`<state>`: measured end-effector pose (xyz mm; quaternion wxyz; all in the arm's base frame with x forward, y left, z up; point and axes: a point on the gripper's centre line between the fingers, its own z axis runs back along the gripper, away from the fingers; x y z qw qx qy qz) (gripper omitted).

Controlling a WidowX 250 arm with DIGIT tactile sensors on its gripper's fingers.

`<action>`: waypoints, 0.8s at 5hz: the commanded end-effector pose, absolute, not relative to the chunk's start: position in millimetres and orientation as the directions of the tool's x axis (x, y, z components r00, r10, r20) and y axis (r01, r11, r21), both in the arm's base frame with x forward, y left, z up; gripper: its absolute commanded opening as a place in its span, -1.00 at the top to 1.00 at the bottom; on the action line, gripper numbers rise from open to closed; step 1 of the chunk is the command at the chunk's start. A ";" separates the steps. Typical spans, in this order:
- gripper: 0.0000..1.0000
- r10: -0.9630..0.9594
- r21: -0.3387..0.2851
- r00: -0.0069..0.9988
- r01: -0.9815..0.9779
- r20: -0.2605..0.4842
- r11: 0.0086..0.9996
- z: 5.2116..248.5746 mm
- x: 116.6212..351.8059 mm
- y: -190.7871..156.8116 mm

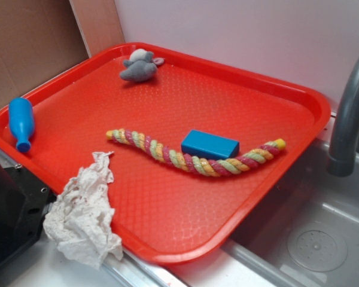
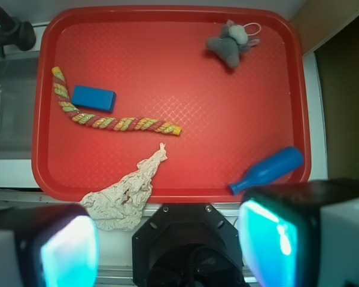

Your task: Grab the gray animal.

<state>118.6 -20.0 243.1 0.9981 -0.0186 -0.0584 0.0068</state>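
Claw (image 2: 167, 245) spread wide, empty — gray animal (image 2: 229, 45) well apart, far tray (image 2: 167, 182) corner.

The gray animal (image 1: 139, 67) (image 2: 230, 45) is a small plush mouse, dark gray body with lighter gray head and small ears. It lies slumped on its side near the exterior view's 11 o'clock, untouched.

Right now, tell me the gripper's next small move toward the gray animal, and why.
Probably advance across the red tray toward its far corner: the gray animal lies there alone, and the open gripper hangs at the near edge, well short of it.
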 end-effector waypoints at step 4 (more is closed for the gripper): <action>-1.00 0.493 -0.090 0.840 -0.486 0.229 0.869 162.5 242.6 47.9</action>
